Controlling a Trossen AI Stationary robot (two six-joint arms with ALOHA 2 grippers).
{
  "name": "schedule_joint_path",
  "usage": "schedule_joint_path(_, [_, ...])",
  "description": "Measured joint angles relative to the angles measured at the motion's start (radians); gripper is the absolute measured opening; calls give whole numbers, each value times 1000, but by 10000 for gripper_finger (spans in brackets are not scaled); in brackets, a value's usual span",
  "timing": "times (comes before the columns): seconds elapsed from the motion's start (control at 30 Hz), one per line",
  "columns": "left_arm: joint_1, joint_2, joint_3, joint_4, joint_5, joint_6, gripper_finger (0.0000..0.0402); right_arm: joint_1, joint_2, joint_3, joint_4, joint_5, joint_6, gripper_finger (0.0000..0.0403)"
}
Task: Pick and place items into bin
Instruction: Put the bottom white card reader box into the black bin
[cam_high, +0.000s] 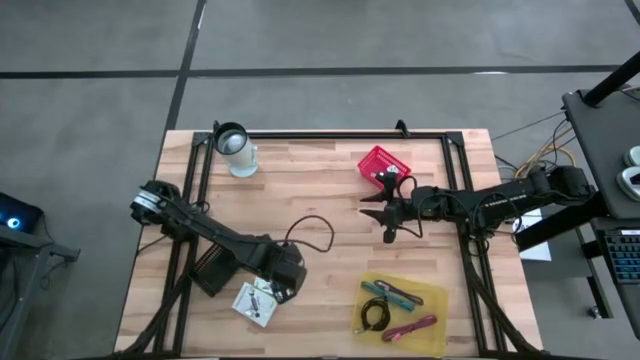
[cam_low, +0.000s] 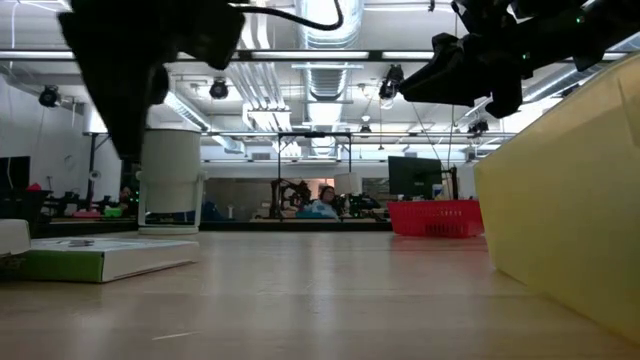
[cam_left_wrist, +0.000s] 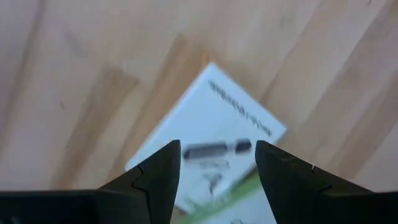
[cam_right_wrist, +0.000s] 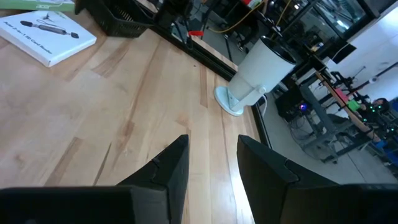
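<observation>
Wooden table: white box lying flat near front-left edge, yellow bin well apart to the right. Left gripper hovering over box, fingers apart, empty; right gripper mid-table, open, idle. Risk: pinching flat box off-centre, tipping or skidding it off the edge.

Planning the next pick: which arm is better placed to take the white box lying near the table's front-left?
Left. The left gripper hangs open directly over the white box, while the right gripper waits mid-table beside the red basket.

high: straight down | low: table-level | wrists: close, forward | shared: white box
</observation>
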Motion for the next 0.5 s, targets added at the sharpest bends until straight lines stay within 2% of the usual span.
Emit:
schedule_joint_path(0.23, [-59,-11,-5,-80,20,-34,192,-4,0,0,0,2,4,123])
schedule_joint_path(0.33, [-76,-11,-7,-119,53,20,192,-4,0,0,0,2,4,123])
schedule_joint_path(0.5, [-84,-11,-9,-116,200,44,192,-4,0,0,1,2,7,123])
